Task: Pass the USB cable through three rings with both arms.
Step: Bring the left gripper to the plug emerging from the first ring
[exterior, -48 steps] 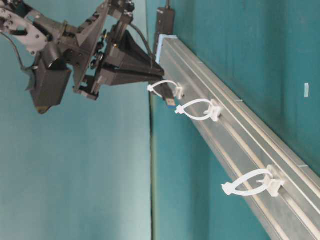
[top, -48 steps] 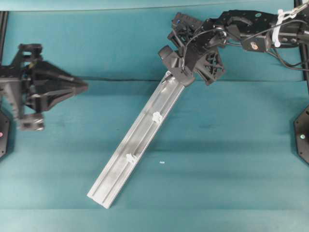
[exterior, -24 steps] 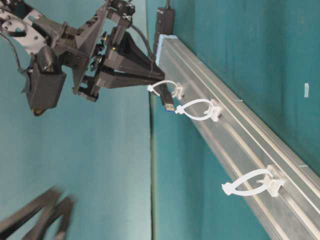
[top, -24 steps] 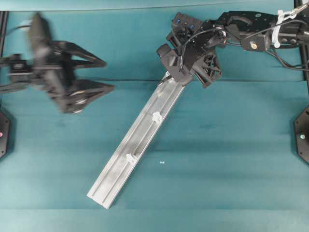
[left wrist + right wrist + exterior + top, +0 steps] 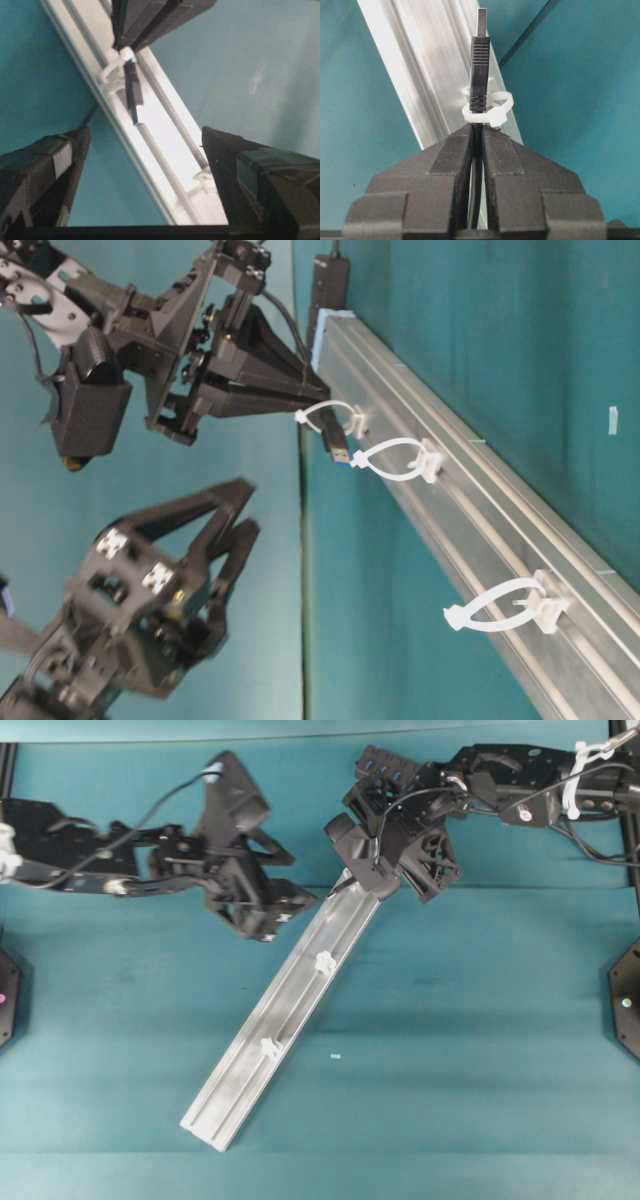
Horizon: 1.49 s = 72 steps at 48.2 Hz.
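The silver rail (image 5: 290,990) lies diagonally on the teal table. My right gripper (image 5: 477,129) is shut on the black USB cable just behind its plug (image 5: 480,55). The plug pokes through the first ring (image 5: 487,112) at the rail's upper end. From table level the plug (image 5: 340,445) hangs between the first ring (image 5: 335,415) and the second ring (image 5: 395,458); the third ring (image 5: 500,605) stands empty. My left gripper (image 5: 298,882) is wide open beside the rail's upper end, holding nothing. In its wrist view the plug (image 5: 134,92) sits ahead of the fingers (image 5: 250,170).
A black hub (image 5: 330,285) sits at the rail's far end. A small white scrap (image 5: 335,1056) lies on the cloth right of the rail. Black arm bases (image 5: 628,1000) stand at the table's sides.
My left arm has swung from the left edge across to the rail's upper end, and its jaws have opened wide. The right gripper has stayed put with the cable.
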Available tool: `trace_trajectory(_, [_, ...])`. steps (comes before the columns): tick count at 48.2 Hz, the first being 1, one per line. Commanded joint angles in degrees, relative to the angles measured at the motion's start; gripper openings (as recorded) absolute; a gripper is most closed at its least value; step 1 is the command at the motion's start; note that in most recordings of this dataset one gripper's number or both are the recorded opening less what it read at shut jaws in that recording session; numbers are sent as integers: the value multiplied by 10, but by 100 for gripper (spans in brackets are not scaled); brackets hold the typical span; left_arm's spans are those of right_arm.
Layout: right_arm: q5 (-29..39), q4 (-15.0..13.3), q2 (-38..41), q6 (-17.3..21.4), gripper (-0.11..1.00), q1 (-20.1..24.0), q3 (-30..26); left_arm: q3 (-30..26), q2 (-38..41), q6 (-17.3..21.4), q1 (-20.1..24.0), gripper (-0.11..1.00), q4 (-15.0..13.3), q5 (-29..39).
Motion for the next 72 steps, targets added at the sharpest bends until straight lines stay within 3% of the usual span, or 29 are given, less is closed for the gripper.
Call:
trace_trajectory(1, [-3, 4, 2, -5, 9, 5, -2, -18, 16, 1, 2, 96, 1, 1])
trace_trajectory(12, [-3, 4, 2, -5, 9, 5, -2, -39, 77, 3, 4, 96, 1, -11])
trace_trajectory(24, [-4, 7, 3, -5, 9, 5, -2, -69, 105, 19, 4, 96, 5, -28])
trace_trajectory(40, [-11, 8, 4, -5, 9, 5, -2, -92, 147, 14, 4, 95, 5, -32])
trace_trajectory(60, [-18, 8, 4, -5, 9, 5, -2, -83, 149, 11, 4, 89, 5, -29])
trace_trajectory(72, [-18, 8, 4, -5, 9, 5, -2, -66, 140, -10, 2, 89, 5, -32])
